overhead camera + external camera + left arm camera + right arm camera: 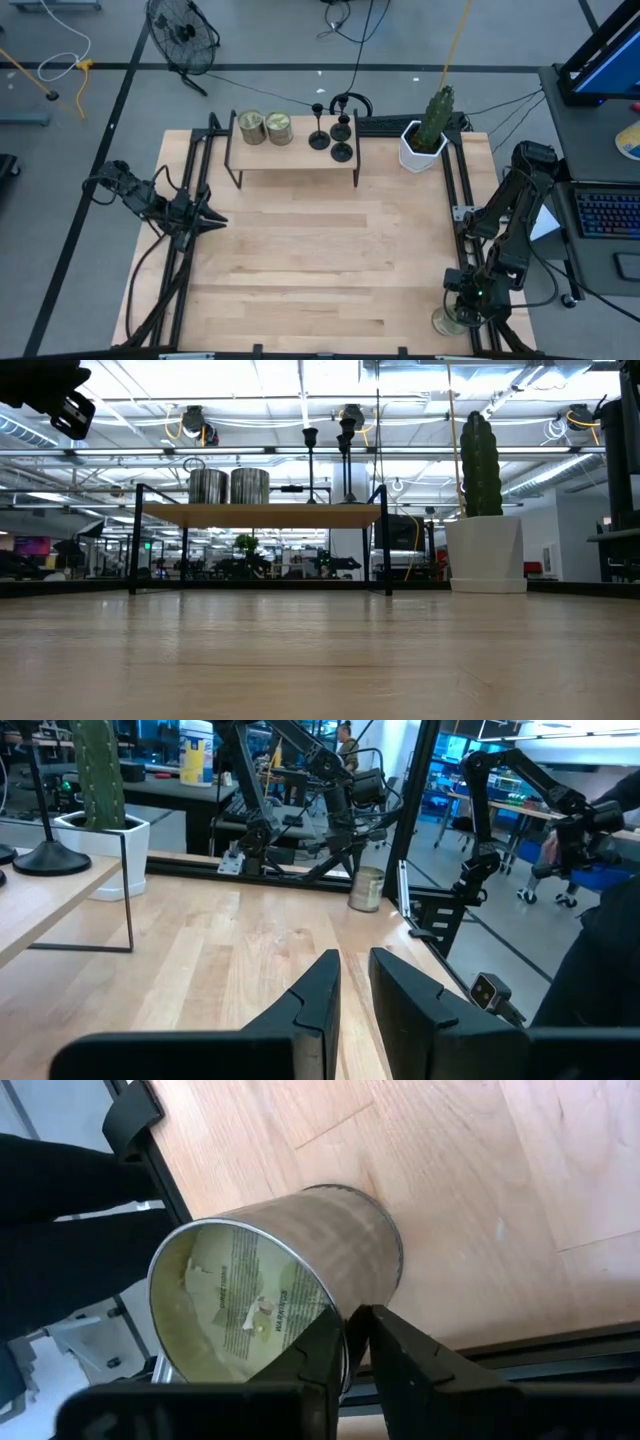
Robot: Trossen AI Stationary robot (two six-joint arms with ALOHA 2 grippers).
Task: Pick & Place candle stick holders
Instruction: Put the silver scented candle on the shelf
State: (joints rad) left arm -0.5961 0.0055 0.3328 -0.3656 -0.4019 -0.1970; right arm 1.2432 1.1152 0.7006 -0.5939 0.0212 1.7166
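Three candle stick holders (333, 133) stand clustered on the small shelf (295, 158) at the table's far edge, right of two metal cans (264, 128): black, with round flat bases, thin stems, small cup tops. Left gripper (212, 222) hovers at the left edge, fingers nearly together, empty. Right gripper (354, 1342), at the near right corner, has the rim of a third metal can between its fingers.

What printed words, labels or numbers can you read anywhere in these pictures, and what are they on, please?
None can be read.
Metal can with its rim between the right gripper's fingers: a printed label shows inside, through the open top, too small and blurred to read.
Cans on the shelf: no legible text.
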